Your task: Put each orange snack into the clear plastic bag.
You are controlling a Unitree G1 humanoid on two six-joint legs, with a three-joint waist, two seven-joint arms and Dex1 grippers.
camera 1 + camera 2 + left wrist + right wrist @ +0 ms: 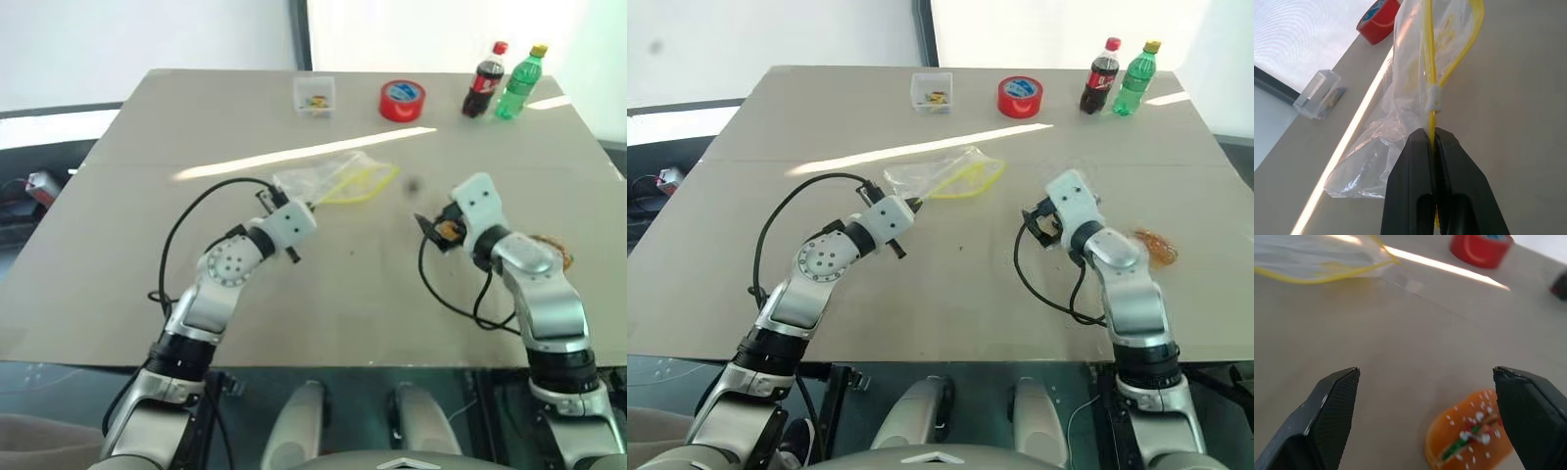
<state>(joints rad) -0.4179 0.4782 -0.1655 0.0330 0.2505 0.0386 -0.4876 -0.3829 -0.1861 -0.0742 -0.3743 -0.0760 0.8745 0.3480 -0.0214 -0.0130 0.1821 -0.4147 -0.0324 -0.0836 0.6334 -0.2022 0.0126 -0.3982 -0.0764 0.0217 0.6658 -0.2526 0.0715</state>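
In the left eye view, the left gripper [294,208] has its 2 fingers pressed together on the near edge of the clear plastic bag [328,176], which trails away from the fingertips toward the far side of the table [118,274]. The right gripper [438,231] sits well apart from the bag, off to its right, with something orange showing between its dark fingers; whether that is held or merely lies behind them cannot be told here. Far beyond both grippers stand a small clear box [314,96], a red tape roll [402,100], a cola bottle [484,80] and a green bottle [519,82].

The right eye view adds an orange patch [1156,247] on the table just to the right of the right arm, too blurred to name.

The left wrist view shows the pinch up close: the 2 black fingers [1415,186] clamp the bag's yellow seal strip [1432,73], and the film billows out beyond the tips. The box and tape roll lie farther on, the roll cut off by the edge.

The right wrist view shows the right gripper's fingers [1327,416] spread wide, gripping nothing. 1 orange snack [1469,438] lies on the table between them, nearer one finger, partly cut off. The bag's yellow edge lies well ahead.
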